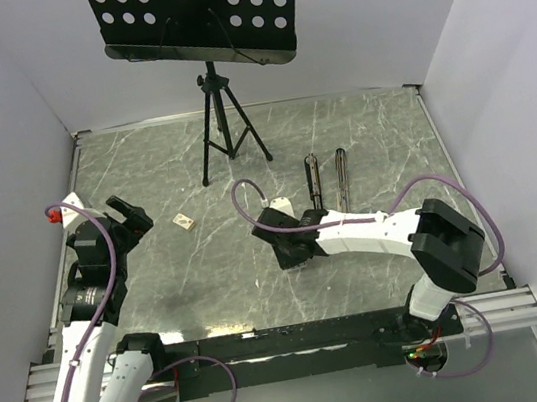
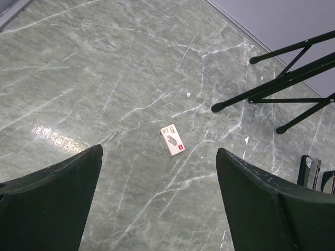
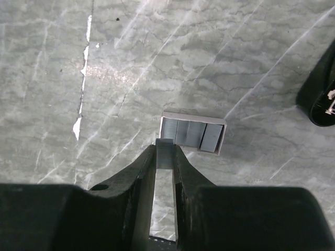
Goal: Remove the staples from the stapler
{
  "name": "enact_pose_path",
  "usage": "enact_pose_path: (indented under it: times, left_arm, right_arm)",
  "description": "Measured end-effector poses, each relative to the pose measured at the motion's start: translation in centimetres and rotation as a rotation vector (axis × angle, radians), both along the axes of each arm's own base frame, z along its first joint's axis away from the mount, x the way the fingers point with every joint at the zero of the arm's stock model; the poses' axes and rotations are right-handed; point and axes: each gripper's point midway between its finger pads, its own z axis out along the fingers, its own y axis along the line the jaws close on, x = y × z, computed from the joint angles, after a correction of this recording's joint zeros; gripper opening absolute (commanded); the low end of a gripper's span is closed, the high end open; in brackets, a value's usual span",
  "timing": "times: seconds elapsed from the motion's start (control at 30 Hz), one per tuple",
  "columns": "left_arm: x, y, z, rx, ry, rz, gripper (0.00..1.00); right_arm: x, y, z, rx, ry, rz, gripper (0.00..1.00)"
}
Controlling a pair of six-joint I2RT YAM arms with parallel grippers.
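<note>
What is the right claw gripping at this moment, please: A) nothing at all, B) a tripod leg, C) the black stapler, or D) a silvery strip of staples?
D: the right wrist view shows the right claw shut on a strip of staples, at the edge of a small tray holding more strips.

On the table [image 1: 378, 124] we find the tripod [image 1: 228, 131] at 12 o'clock, legs splayed toward the middle. The stapler [image 1: 314, 182] lies as two parallel bars at 1 o'clock, near the legs with bare marble between. The staple box [image 1: 186, 220] sits at 10 o'clock, just ahead of the left gripper [image 1: 132, 213], whose fingers stand wide apart. The right gripper [image 3: 165, 154], pinched on a staple strip [image 3: 166, 145], blocks the centre beside a staple tray [image 3: 193, 134]. Walls [image 1: 20, 96] close three sides.
</note>
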Motion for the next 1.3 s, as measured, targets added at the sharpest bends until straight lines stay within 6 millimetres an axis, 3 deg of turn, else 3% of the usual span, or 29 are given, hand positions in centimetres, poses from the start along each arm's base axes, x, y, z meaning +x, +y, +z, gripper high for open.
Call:
enact_pose_path:
  times: [0.6, 1.3]
  left_arm:
    - [0.0, 0.0, 0.0, 0.0, 0.0, 0.0, 0.94]
    - [0.0, 0.0, 0.0, 0.0, 0.0, 0.0, 0.94]
  right_arm:
    - [0.1, -0.4, -2.3, -0.059, 0.019, -0.013, 0.24]
    - [0.6, -0.7, -2.8, -0.084, 0.002, -0.048, 0.26]
